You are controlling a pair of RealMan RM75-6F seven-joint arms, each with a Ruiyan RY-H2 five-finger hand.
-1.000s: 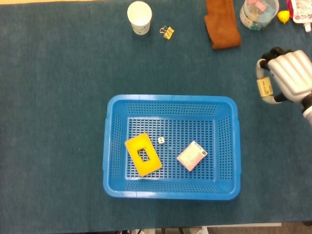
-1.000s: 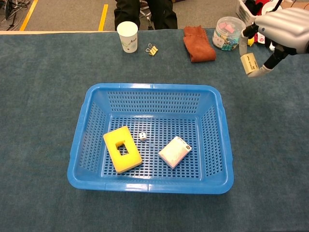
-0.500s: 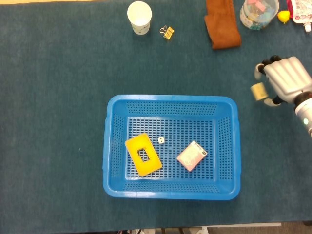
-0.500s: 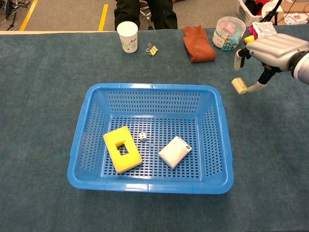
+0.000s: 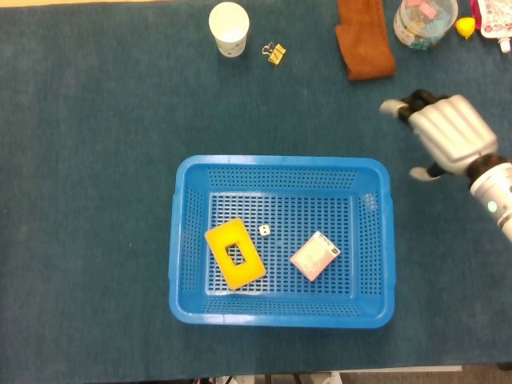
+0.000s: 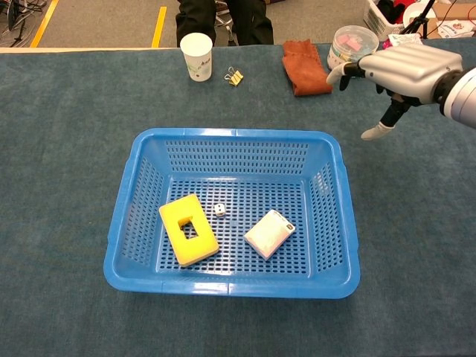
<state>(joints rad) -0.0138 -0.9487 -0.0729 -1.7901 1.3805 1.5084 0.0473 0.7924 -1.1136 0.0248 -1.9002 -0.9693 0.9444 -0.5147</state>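
- Your left hand shows in neither view.
- A white paper cup (image 5: 229, 28) stands upright at the far edge of the table (image 5: 96, 160), well left of your right hand.
- Just right of the cup lies a small gold clip (image 5: 275, 54), apart from it.
- The blue basket (image 5: 280, 163) sits in the middle of the table, nearer you than the cup and the clip.
- Inside the basket, on its floor, a yellow block (image 5: 220, 240) with a hole through its middle lies flat on the left.
- A small white die (image 5: 263, 230) sits just right of the block's far end, not touching it.
- A pale pink pack (image 5: 315, 256) lies right of the die, turned at a slant, apart from the die and the basket wall.
- A brown cloth (image 5: 364, 40) lies at the far edge, beyond the basket's far right corner.
- A clear tub (image 5: 424, 20) stands right of the cloth, with small coloured bits inside.
- Your right hand (image 5: 450, 134) hangs above the table, just past the basket's far right corner, between the basket and the tub.
- Its fingers (image 6: 338, 74) are stretched out and spread toward the cloth, the thumb pointing down, and it grasps nothing.
- It touches neither basket, cloth nor tub; the basket's corner and the cloth are nearest to it.
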